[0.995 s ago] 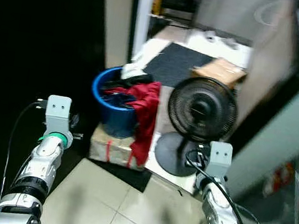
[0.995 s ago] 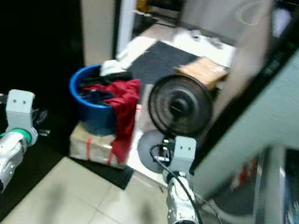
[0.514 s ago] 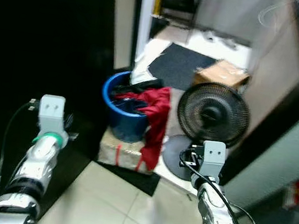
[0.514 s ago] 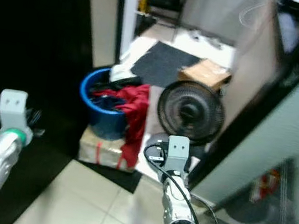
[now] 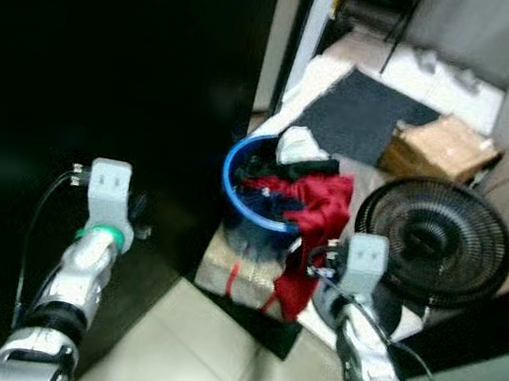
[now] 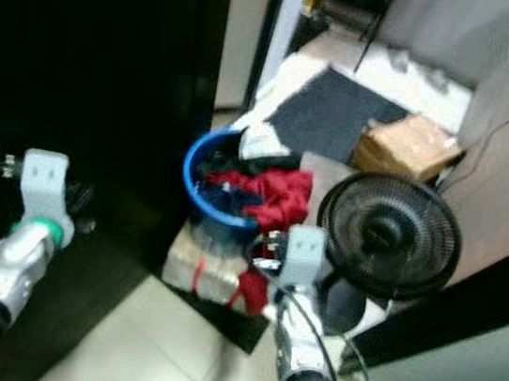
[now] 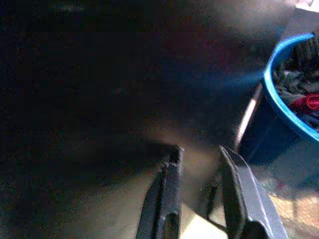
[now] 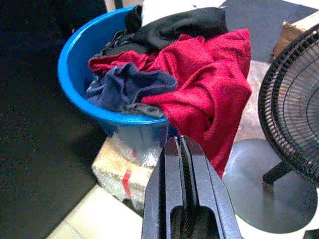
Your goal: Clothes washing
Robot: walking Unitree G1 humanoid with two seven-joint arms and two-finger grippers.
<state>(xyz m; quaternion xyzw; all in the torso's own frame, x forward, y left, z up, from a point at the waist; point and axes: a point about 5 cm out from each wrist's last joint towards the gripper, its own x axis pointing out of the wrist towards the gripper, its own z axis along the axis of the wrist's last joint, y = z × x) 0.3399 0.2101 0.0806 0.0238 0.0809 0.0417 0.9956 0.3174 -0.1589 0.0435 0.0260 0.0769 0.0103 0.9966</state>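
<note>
A blue basin full of clothes stands on a wrapped box ahead of me. A red garment spills over its rim and hangs down the box; dark blue, black and white clothes lie beside it. My right gripper is shut and empty, held just short of the basin below the red cloth. My left gripper is open, with nothing between its fingers, in the dark area to the basin's left. The left arm and right arm are both raised in front of me.
A black floor fan on a round base stands right of the basin. Behind lie a dark mat and a cardboard box. A dark wall or cabinet stands at the left. Pale floor tiles lie underfoot.
The whole view has shifted, so the camera moved: the basin and fan now sit further right and nearer. Both arms keep much the same raised pose.
</note>
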